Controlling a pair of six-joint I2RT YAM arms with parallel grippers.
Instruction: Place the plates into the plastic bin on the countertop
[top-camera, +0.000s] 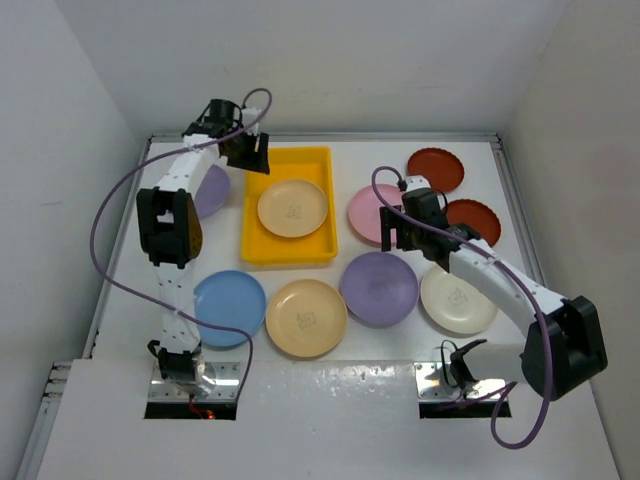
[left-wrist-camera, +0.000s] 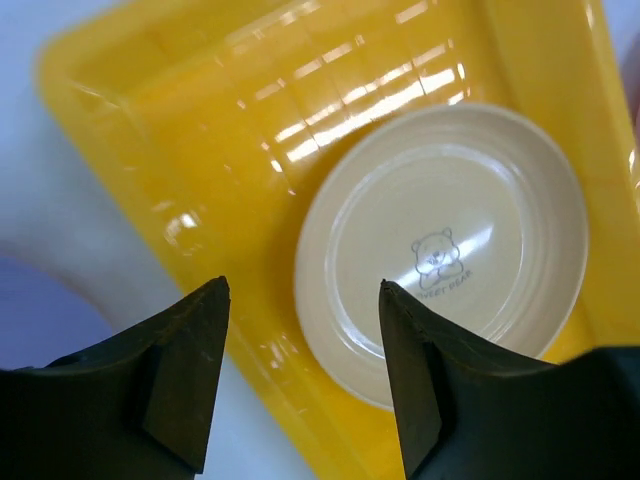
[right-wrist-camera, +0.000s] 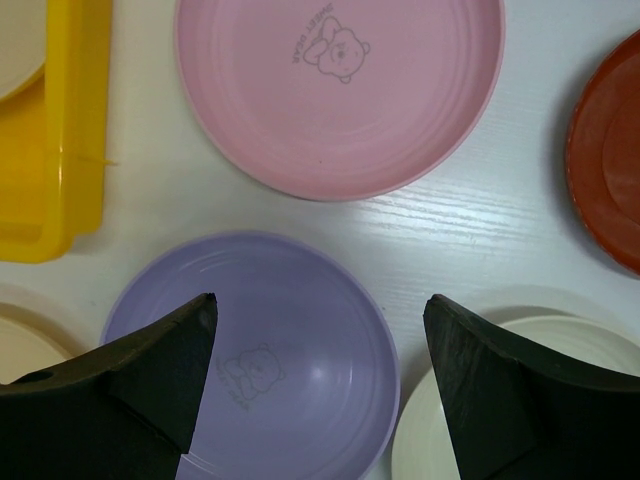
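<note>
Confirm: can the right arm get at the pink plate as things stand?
Probably yes. The right hand hangs open right by the pink plate, which lies flat with nothing on it. The lilac plate, yellow bin and a red-brown plate sit close, but none overlaps it.

"SWEET BEAR" under a bear logo on the tan plate (left-wrist-camera: 500, 200) and the pink plate (right-wrist-camera: 340, 120).

Top view looks down from behind; close, downward wrist views share the plastic bin (top-camera: 290, 252).
</note>
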